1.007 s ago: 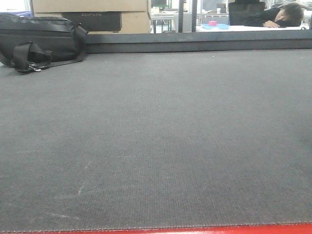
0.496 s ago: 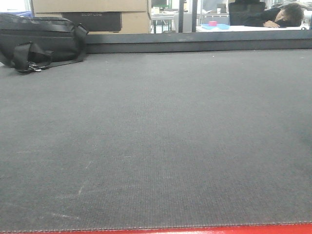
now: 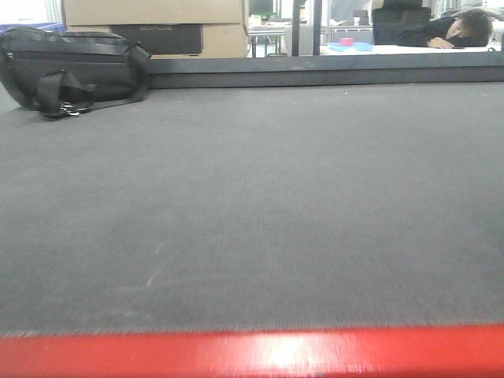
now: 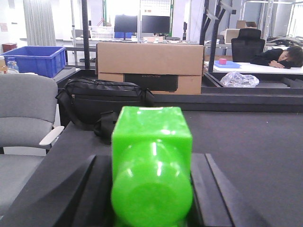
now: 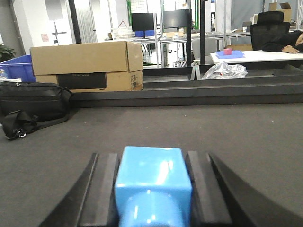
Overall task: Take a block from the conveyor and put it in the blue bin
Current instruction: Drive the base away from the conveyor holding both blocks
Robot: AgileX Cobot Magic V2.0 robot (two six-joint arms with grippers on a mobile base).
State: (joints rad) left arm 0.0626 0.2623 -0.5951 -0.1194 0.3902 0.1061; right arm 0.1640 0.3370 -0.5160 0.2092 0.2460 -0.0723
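Two blocks are seen, one in each gripper. A green block is gripped by the left gripper, whose black fingers are pressed against its two sides. A blue block is clamped in the same way by the right gripper, with a dark finger touching each flank. Both blocks are held above the conveyor, whose grey woven surface is marked by a few pale scuffs near the front. A red strip is seen along its near edge, slightly blurred.

The bin is shown in the left wrist view, off the conveyor at the far left, behind a grey chair and well apart from both blocks. A sliver of it is also caught at the left edge of the right wrist view.

A black bag is laid on the far left corner of the conveyor, its strap trailing forward. Just behind it, beyond the dark rail, a cardboard box is placed. Farther back on the right, a person is slumped over a white table, on which a small pink object is set on a blue tray.
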